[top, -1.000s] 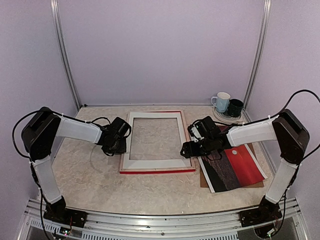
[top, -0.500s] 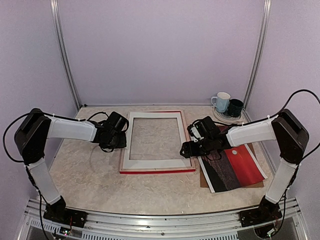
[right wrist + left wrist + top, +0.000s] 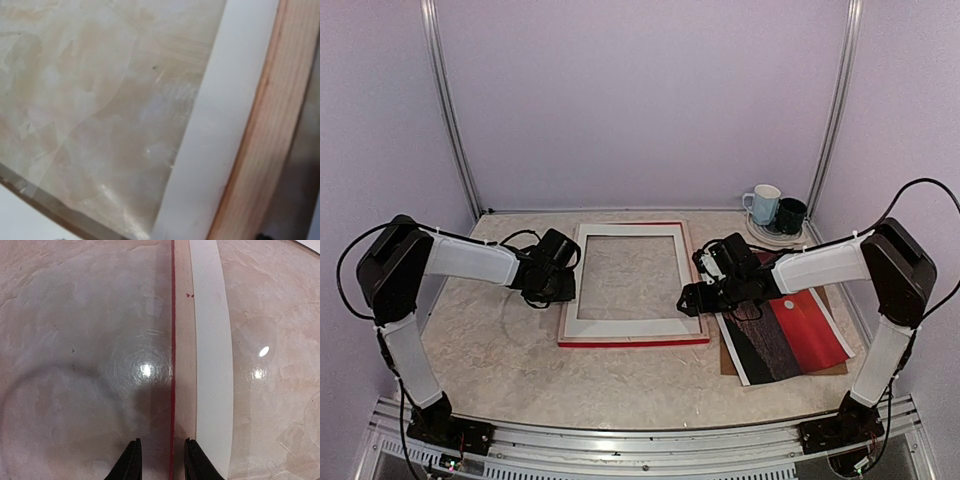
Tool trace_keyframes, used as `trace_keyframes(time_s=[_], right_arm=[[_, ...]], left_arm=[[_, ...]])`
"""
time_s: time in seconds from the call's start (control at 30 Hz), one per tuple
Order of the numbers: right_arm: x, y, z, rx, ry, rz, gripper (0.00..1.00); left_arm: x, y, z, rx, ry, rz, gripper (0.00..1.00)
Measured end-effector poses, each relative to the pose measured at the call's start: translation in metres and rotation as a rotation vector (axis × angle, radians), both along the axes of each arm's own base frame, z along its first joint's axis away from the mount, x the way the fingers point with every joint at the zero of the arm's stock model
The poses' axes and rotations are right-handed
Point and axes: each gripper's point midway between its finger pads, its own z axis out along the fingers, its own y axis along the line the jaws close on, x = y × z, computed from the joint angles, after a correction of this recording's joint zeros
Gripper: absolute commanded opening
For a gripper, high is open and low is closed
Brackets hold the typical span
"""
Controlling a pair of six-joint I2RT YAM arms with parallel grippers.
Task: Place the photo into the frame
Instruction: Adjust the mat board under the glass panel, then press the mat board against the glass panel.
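The frame (image 3: 630,327) lies flat mid-table, back up, pale with red showing along its outer edges. My left gripper (image 3: 566,292) is at its left side. In the left wrist view the gripper (image 3: 160,460) has its two fingertips a little apart, astride the red edge of the frame (image 3: 184,340), clamping nothing. My right gripper (image 3: 692,297) is low over the right rail. The right wrist view shows mostly the table top inside the frame, with the wood rail of the frame (image 3: 270,140) and its white inner strip from close up, with no fingers. The photo (image 3: 800,335) lies face up to the right, partly under the right arm.
A brown backing board (image 3: 728,362) lies under the photo. A white mug (image 3: 763,204) and a dark mug (image 3: 791,214) stand at the back right corner. Purple walls close in the table on three sides.
The left arm's elbow swung out to the left and partly back, with its gripper shifting along the frame's left edge. The right gripper edged slightly left. Both jaws kept their width.
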Motion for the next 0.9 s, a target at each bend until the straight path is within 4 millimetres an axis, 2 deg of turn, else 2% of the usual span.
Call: trace_keyframes(time_s=[0.27,0.43,0.77,0.9], right_arm=[[0.0,0.002,-0.004,0.004,0.005,0.005,0.8],[-0.001,0.004,-0.006,0.011,0.011,0.012,0.8],[0.0,0.003,-0.006,0.003,0.009,0.01,0.81],[0.0,-0.003,-0.004,-0.02,0.001,0.001,0.82]], left_arm=[[0.001,-0.008,-0.002,-0.026,0.0,-0.017,0.3],[-0.005,-0.015,-0.015,-0.026,0.033,-0.04,0.3],[-0.004,-0.015,-0.014,-0.028,0.027,-0.035,0.3],[-0.001,-0.016,-0.007,-0.023,0.016,-0.031,0.31]])
